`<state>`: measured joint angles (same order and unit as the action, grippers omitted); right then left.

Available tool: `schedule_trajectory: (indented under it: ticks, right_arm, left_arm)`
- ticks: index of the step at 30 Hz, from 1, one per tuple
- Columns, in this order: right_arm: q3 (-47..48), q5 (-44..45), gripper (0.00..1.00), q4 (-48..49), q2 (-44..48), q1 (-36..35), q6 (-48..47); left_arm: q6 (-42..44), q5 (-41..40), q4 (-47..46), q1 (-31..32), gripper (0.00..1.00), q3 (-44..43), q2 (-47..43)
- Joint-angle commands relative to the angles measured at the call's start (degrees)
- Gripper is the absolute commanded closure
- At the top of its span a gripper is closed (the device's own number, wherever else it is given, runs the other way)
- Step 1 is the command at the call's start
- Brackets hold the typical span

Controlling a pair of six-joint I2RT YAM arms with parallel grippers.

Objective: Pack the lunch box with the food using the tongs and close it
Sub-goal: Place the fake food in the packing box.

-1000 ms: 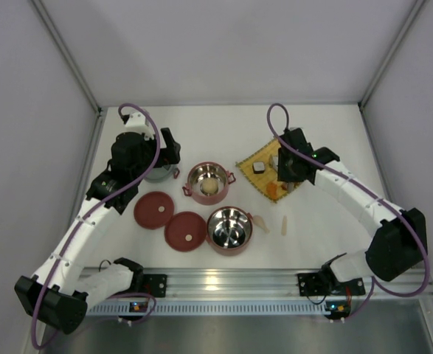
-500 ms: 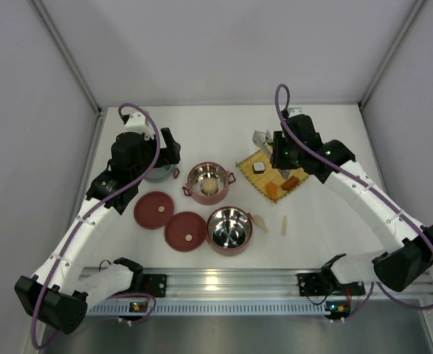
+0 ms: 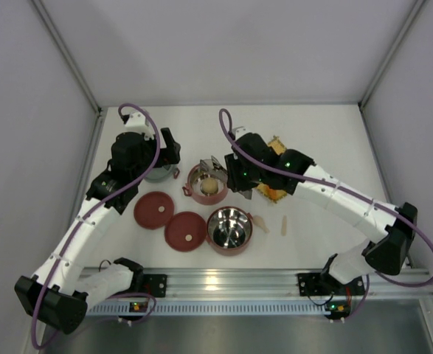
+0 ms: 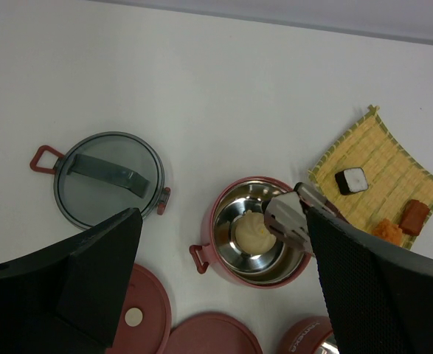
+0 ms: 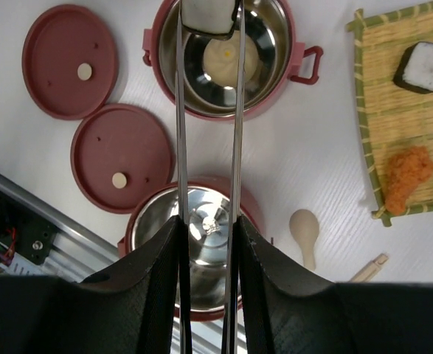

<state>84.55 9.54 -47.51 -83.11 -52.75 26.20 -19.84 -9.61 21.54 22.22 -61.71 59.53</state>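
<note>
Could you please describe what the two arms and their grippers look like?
The left arm and right arm have white links, black joints and a purple cable looped along each. The left gripper and right gripper are black with broad fingers.

The far bowl (image 5: 293, 44) and near bowl (image 3: 229, 250) are maroon outside and mirror-bright steel inside. The two flat lids (image 5: 70, 63) are the same maroon, each with a pale centre dot. The round piece (image 5: 222, 57) in the far bowl is cream. The tongs (image 5: 236, 147) are silvery. The roll (image 5: 210, 15) at their tips is white with a black wrap, like the second roll (image 5: 425, 68). The mat (image 5: 393, 125) is yellow woven straw with greenish edging. One food piece (image 5: 408, 173) on it is crumbly orange and the slab (image 4: 415, 216) is a darker red-orange. The spoon (image 5: 305, 232) and stick (image 5: 367, 269) are beige. The far-left cover (image 4: 109, 181) is smoky grey with red tabs. The table (image 4: 201, 88) is white.
</note>
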Motion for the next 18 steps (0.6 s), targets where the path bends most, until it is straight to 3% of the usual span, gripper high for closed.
schedule_trajectory:
  ticks: [1, 8, 12, 18]
  right_arm:
    - [2.28, 0.3, 0.96, 2.15, -0.38, -2.62, 1.93]
    - [1.23, -0.14, 0.87, 3.56, -1.88, -4.38, 3.07]
    - [0.96, -0.05, 0.74, 3.73, -2.41, -4.38, 2.9]
    - [1.23, -0.05, 0.67, 3.91, -2.49, -4.38, 2.54]
  left_arm:
    - [-0.29, 0.46, -0.71, -0.07, 0.01, -1.66, -0.73]
    - [-0.38, 0.64, -0.71, -0.16, 0.01, -1.66, -0.9]
    - [-0.29, 0.64, -0.62, -0.07, 0.01, -1.66, -0.99]
    - [-0.38, 0.64, -0.62, -0.16, 0.01, -1.57, -0.91]
